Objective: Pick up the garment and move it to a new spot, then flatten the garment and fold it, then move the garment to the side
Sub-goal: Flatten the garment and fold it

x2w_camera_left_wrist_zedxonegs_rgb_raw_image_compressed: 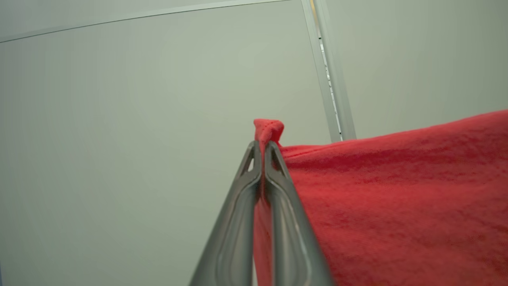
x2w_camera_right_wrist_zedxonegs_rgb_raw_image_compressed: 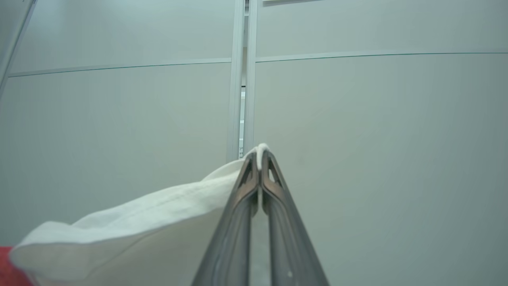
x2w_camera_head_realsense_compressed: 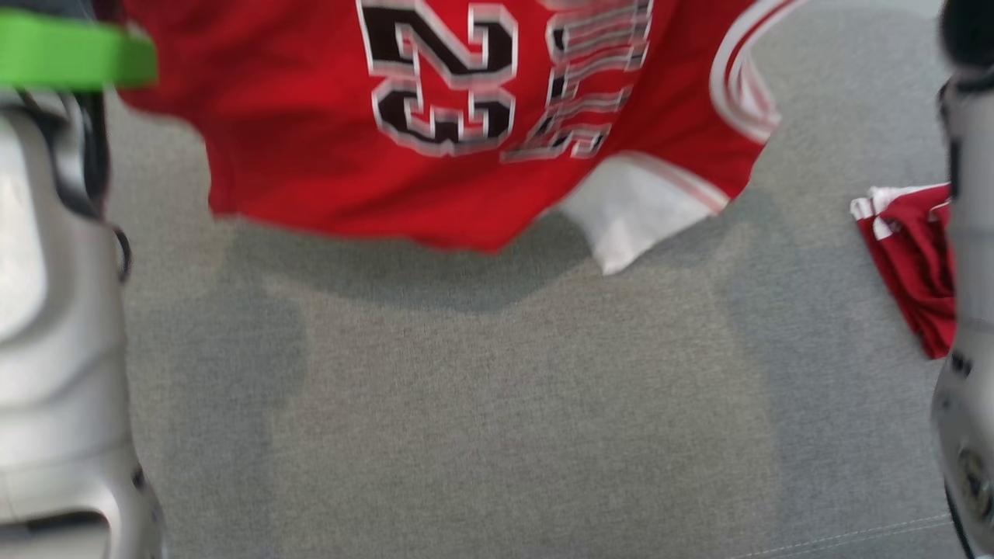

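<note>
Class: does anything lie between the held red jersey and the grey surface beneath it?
Nothing visible lies between the jersey and the grey surface; another red garment lies apart, to the right.

Below me spreads a grey woven fabric surface (x2w_camera_head_realsense_compressed: 481,435) under soft shadows, and ahead I face pale grey-green wall panels (x2w_camera_left_wrist_zedxonegs_rgb_raw_image_compressed: 119,119) joined by a narrow metal strip (x2w_camera_right_wrist_zedxonegs_rgb_raw_image_compressed: 239,79).

The red jersey (x2w_camera_head_realsense_compressed: 311,155), black-and-white 23 sideways, white-trimmed, hangs spread in the air.
</note>
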Controlling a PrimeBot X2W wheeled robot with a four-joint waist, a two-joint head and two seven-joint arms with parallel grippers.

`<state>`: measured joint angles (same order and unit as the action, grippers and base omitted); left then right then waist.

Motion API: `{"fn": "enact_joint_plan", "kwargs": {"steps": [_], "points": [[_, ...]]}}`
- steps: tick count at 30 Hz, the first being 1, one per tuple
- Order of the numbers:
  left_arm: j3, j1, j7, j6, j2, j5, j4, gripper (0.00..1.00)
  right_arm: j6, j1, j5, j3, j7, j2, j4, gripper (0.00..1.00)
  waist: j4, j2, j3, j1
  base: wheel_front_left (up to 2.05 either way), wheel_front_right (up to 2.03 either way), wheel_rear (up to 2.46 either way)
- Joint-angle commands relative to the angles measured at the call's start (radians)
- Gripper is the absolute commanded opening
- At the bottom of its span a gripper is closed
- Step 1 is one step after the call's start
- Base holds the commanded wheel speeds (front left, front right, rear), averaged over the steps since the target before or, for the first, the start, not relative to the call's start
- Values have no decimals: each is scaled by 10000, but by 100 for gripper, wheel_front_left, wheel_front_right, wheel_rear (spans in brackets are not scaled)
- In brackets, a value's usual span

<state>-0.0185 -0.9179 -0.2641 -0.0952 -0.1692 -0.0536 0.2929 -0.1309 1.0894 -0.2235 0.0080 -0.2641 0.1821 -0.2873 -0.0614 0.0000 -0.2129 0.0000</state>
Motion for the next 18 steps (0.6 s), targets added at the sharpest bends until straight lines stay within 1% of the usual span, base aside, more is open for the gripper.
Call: {"fn": "enact_joint_plan", "kwargs": {"steps": [1, 5, 6, 10, 14, 18], "points": [[21, -754, 2, 117, -177, 176, 223, 0, 5, 728, 247, -106, 1, 118, -236, 0, 308, 0, -1830, 0, 0, 0, 0], [60, -2638, 2, 393, -269, 409, 619, 0, 8, 2549, 664, -492, 3, 377, -1022, 0, 447, 0, -2711, 0, 0, 0, 0], [87, -3047, 3, 468, -287, 476, 709, 0, 8, 2988, 924, -458, 3, 507, -1140, 0, 484, 0, -2908, 0, 0, 0, 0], [99, -3936, 3, 598, -291, 499, 993, 0, 8, 3997, 1349, -512, 3, 686, -1528, 0, 559, 0, -3372, 0, 0, 0, 0], [31, -4373, 2, 821, -217, 463, 963, 0, 13, 4407, 1500, -859, 3, 768, -1666, 0, 640, 0, -3742, 0, 0, 0, 0], [5, -3804, 3, 926, -179, 427, 996, 0, 13, 3909, 1360, -1129, 3, 639, -1412, 0, 650, 0, -4173, 0, 0, 0, 0]]}}
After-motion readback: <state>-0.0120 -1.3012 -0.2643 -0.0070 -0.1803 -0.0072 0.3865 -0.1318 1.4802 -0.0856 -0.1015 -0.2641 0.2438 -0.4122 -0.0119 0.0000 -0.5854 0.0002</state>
